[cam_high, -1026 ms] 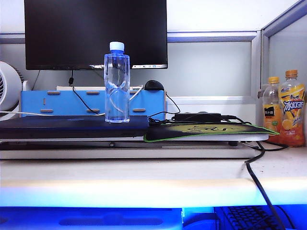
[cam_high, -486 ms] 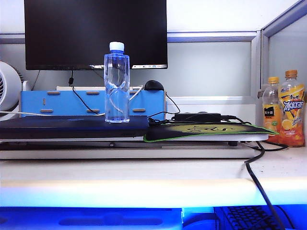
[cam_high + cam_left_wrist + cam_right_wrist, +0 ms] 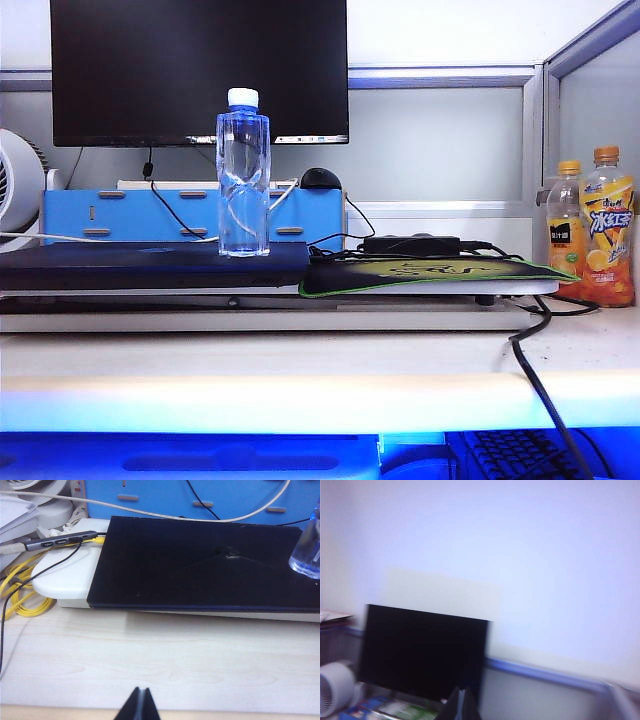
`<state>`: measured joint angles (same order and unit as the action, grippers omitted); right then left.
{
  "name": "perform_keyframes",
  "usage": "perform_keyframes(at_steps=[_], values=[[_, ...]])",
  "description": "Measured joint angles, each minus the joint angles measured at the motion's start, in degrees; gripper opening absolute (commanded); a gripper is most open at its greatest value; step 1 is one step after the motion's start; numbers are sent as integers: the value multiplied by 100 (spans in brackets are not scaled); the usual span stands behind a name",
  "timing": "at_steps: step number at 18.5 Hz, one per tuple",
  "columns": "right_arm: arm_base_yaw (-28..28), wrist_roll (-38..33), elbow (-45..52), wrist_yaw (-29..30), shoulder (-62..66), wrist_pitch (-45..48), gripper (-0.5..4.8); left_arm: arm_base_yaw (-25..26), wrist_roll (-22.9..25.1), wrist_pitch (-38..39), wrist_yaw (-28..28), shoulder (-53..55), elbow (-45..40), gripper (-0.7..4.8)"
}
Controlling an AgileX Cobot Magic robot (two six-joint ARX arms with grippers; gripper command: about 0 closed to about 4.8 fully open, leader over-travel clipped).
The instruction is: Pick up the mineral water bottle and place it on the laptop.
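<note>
The mineral water bottle (image 3: 243, 172) stands upright on the laptop (image 3: 150, 264), left of centre in the exterior view, its base resting on the dark lid near the lid's right end. Judged from that, the placing step looks done and the task is at its close; what remains is likely only to bring the arms clear to rest without brushing the bottle (tall and narrow, so it would tip easily).

Neither arm shows in the exterior view. The left tool (image 3: 140, 705) appears at the bottom centre of the left wrist view, its tips pressed together and holding nothing, low over the pale wooden bench (image 3: 165, 655) in front of the laptop (image 3: 200, 565); the bottle's base (image 3: 306, 555) shows at that picture's right edge. The right tool (image 3: 461, 706), also pressed together and empty, sits at the bottom centre of a blurred right wrist view aimed high at the wall and the monitor (image 3: 422, 652), well away from the bottle.

Counting: one mineral water bottle, one laptop, one monitor (image 3: 200, 70), one green-edged mouse pad (image 3: 430, 272), and two orange-drink bottles (image 3: 595, 225) at the right edge.
</note>
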<state>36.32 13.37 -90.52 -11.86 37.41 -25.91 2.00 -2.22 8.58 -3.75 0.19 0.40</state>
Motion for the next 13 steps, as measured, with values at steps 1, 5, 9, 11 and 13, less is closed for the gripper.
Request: perform_keyframes(at_steps=[1, 5, 9, 11, 13], values=[[0, -11, -2, -92, -267, -262, -1, 0, 0, 2, 2, 0, 0, -2], [-33, -111, 247, -599, -1036, -1172, 0, 0, 0, 0, 0, 0, 0, -2], [-409, 90, 2367, -782, -1679, -118, 27, 0, 0, 2, 0, 0, 0, -2], [-745, 136, 3602, -581, -1893, 817, 27, 0, 0, 0, 0, 0, 0, -2], [-1290, 136, 4896, -7, -2070, 1827, 27, 0, 0, 0, 0, 0, 0, -2]])
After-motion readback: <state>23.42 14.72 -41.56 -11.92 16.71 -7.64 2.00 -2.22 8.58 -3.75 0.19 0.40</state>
